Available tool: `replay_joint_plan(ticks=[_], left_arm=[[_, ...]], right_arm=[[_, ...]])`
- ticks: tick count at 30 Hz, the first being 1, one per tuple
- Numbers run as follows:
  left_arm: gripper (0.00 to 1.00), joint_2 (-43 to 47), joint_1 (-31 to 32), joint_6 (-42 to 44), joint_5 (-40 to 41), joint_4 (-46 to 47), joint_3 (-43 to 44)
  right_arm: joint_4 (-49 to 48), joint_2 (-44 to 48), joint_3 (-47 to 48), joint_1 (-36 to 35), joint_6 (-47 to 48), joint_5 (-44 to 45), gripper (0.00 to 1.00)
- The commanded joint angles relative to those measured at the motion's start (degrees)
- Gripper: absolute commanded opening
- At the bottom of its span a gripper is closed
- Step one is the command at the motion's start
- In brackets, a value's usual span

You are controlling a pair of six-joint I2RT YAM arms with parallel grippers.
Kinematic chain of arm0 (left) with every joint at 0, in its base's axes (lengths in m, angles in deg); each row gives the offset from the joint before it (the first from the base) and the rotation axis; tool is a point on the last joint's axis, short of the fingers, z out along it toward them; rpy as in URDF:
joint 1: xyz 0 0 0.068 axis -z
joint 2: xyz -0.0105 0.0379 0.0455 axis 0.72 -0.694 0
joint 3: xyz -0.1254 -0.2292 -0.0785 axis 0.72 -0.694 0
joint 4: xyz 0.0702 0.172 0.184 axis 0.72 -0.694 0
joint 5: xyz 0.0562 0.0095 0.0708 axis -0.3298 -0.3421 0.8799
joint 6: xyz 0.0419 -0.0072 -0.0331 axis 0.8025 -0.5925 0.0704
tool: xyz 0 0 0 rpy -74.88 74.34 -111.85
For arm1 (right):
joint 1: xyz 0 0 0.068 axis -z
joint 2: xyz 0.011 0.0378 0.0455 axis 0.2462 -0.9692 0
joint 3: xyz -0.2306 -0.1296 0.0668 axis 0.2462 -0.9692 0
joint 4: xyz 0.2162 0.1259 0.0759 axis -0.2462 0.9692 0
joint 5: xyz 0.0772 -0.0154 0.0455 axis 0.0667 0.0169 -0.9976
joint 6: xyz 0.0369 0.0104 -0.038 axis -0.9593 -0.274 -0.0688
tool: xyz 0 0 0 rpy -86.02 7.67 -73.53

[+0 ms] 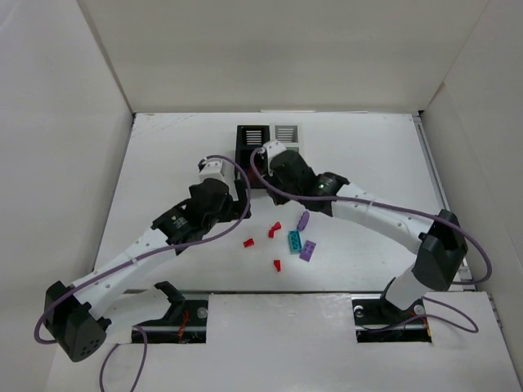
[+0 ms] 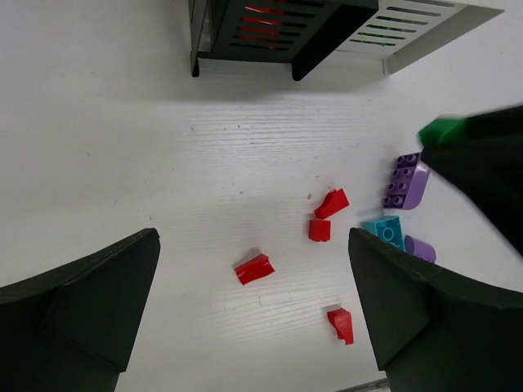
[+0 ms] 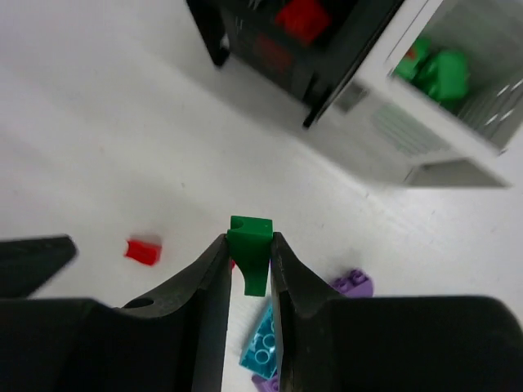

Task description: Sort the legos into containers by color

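While left jaws gape empty, right jaws pinch green lego (image 3: 249, 245) — apparently airborne.

This looks like a robotics lab test cell, not a lived-in room. A white table (image 1: 163, 163) is boxed in on three sides by plain white panels (image 1: 270, 49). A left arm (image 1: 135, 255) and a right arm (image 1: 384, 215) are bolted along its near edge, with purple cables (image 1: 485, 253) looping loose from them. The props on the table are small lego bricks (image 1: 292, 240), a black slatted bin (image 1: 251, 135) and a white slatted bin (image 1: 287, 133).
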Motion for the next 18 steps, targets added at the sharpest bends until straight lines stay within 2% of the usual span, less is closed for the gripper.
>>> replay_joint_plan(ticks=[1, 6, 11, 16, 18], left_arm=[[1.0, -0.18, -1.1, 1.18, -1.47, 2.65, 2.17], [1.0, -2.28, -4.97, 1.7, -6.66, 4.85, 2.17], [1.0, -3.52, -5.5, 2.41, -6.15, 4.85, 2.17], [1.0, -4.05, -6.03, 2.41, -6.76, 4.85, 2.17], [1.0, -4.75, -6.03, 2.41, -7.28, 4.85, 2.17]], right_arm=[[-1.23, 0.74, 7.45, 2.96, 2.69, 3.05, 0.19], [-2.64, -5.13, 15.55, 8.76, 3.75, 2.87, 0.19], [-1.94, -11.47, 22.15, 12.55, 3.76, 1.82, 0.19], [-1.41, -15.08, 23.21, 14.66, 3.23, 1.29, 0.19], [-1.41, -15.69, 23.21, 15.8, 2.62, 0.68, 0.23]])
